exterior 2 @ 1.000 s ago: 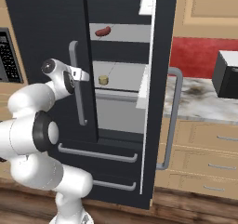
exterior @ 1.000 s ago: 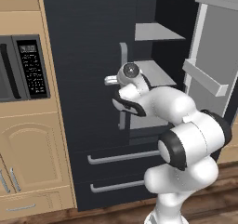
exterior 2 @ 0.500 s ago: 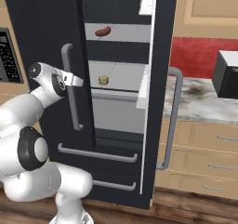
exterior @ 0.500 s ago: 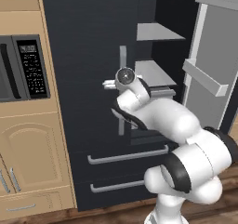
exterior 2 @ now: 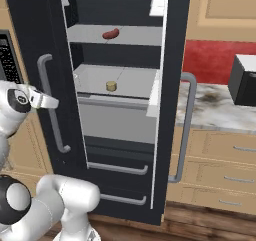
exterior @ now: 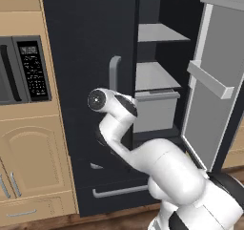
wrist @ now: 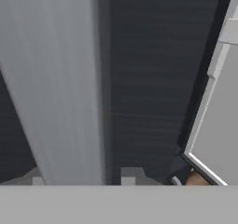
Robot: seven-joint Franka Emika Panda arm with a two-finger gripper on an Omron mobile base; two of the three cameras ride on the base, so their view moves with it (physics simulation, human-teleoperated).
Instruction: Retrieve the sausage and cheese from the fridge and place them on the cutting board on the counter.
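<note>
The fridge [exterior 2: 172,135] stands with both doors swung open. On its upper shelf lies the reddish sausage [exterior 2: 111,33]; the pale cheese [exterior 2: 111,86] sits on the shelf below. My gripper [exterior 2: 49,102] is at the grey bar handle [exterior 2: 52,115] of the left door. In the hand view that handle [wrist: 69,88] runs between my two fingertips, and the gripper [wrist: 83,176] is shut on it. The marble counter [exterior 2: 215,102] lies right of the fridge. The cutting board is out of view.
The right door [exterior: 214,81] hangs open with a shelf rail on its inside. A wall oven panel [exterior: 28,69] sits in wood cabinets to the left. A dark appliance [exterior 2: 245,80] stands on the counter. Two fridge drawers [exterior 2: 117,169] are low down.
The left fridge door has swung further open, drawn by my hand on its handle. My arm has moved left, and more of the shelves now shows.
</note>
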